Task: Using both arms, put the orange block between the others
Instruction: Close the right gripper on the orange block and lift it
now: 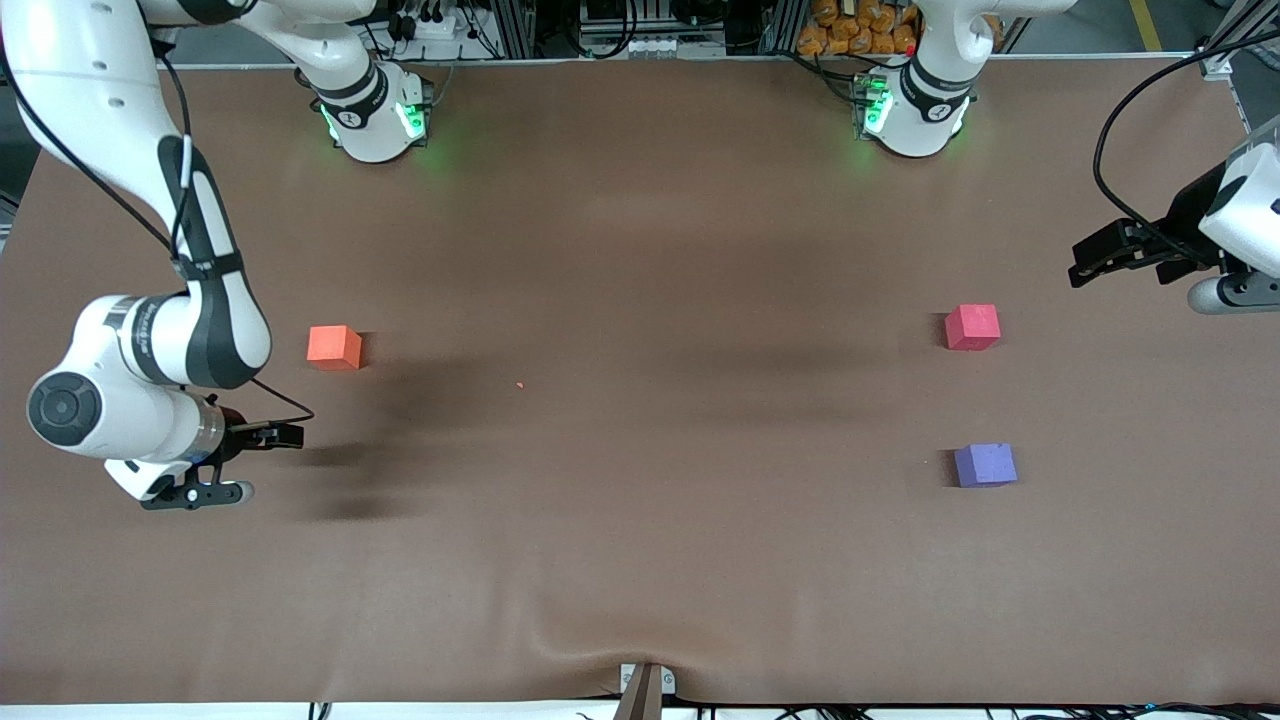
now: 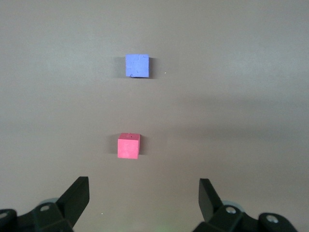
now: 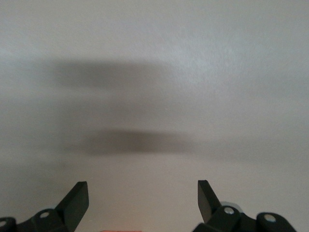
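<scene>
Front view: brown matte desk fills the frame, soft wrinkle in the covering at its 6 o'clock edge, by a small grey bracket. Aluminium framing, cables and a pile of orange objects sit past the 12 o'clock edge. My two bases glow green there. Orange block sits toward my right arm's end of the desk, at about 9 o'clock from desk centre. Pinkish-red cube and purple cube sit toward my left arm's end, well apart from the orange block, purple one nearer the front camera, a clear gap between the two. My right tool hangs over bare desk at roughly 7 o'clock from the orange block, fingers spread wide, holding nothing. My left tool hangs over the desk at about 2 o'clock from the pinkish-red cube, also empty. Tiny orange speck on the desk near the middle.

Left wrist view: both black fingers stand fully apart, nothing between them. Pinkish-red cube and purple cube are both on plain brown surface, not touching.

Right wrist view: fingers wide apart, empty. Only bare desk with blurred dark shadows; a thin orange-red sliver at the frame edge, cannot tell what.
</scene>
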Controlling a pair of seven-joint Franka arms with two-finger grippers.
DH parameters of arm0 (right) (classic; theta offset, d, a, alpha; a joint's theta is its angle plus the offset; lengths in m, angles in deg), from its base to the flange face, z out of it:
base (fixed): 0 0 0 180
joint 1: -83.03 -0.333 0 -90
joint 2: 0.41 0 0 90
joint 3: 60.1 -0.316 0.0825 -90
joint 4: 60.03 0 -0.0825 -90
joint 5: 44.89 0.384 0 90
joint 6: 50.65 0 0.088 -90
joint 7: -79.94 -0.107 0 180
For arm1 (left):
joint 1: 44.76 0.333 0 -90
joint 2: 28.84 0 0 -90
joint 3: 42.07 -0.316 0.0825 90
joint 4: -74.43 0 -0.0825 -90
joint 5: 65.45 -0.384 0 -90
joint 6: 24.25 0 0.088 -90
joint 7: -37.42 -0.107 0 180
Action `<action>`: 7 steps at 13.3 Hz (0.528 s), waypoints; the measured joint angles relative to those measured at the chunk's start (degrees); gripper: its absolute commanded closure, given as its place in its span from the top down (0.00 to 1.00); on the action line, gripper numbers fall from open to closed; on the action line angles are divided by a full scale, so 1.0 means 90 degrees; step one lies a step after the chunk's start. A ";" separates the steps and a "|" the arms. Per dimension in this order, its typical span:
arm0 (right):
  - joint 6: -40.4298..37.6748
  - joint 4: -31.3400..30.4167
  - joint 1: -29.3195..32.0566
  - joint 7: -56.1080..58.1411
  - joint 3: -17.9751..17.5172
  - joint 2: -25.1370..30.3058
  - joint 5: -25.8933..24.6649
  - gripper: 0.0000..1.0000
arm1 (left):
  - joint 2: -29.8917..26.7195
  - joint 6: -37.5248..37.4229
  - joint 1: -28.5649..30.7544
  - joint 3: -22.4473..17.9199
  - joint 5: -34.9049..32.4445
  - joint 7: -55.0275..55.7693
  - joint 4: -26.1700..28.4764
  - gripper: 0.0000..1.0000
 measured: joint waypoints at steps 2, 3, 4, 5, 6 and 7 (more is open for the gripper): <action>-0.0010 -0.0380 0.0085 0.0039 0.0001 -0.0084 0.0010 1.00 | 0.0001 0.0000 0.0001 -0.0001 0.0000 0.0000 0.0005 1.00; -0.0034 -0.0592 0.0092 0.0039 0.0000 -0.0074 0.0036 1.00 | 0.0002 0.0000 0.0001 -0.0001 0.0000 0.0000 0.0007 1.00; -0.0093 -0.0768 0.0092 0.0039 -0.0003 -0.0041 0.0101 1.00 | 0.0004 0.0000 0.0001 -0.0001 0.0000 0.0000 0.0009 1.00; -0.0220 -0.0917 0.0090 0.0039 -0.0012 0.0040 0.0201 1.00 | 0.0007 0.0000 0.0001 -0.0001 0.0000 0.0000 0.0012 1.00; -0.0428 -0.1018 0.0085 0.0039 -0.0023 0.0158 0.0304 1.00 | 0.0012 0.0000 0.0002 -0.0001 0.0000 0.0000 0.0013 1.00; -0.0687 -0.1077 0.0075 0.0039 -0.0033 0.0301 0.0371 1.00 | 0.0017 0.0000 0.0002 -0.0001 0.0000 0.0000 0.0013 1.00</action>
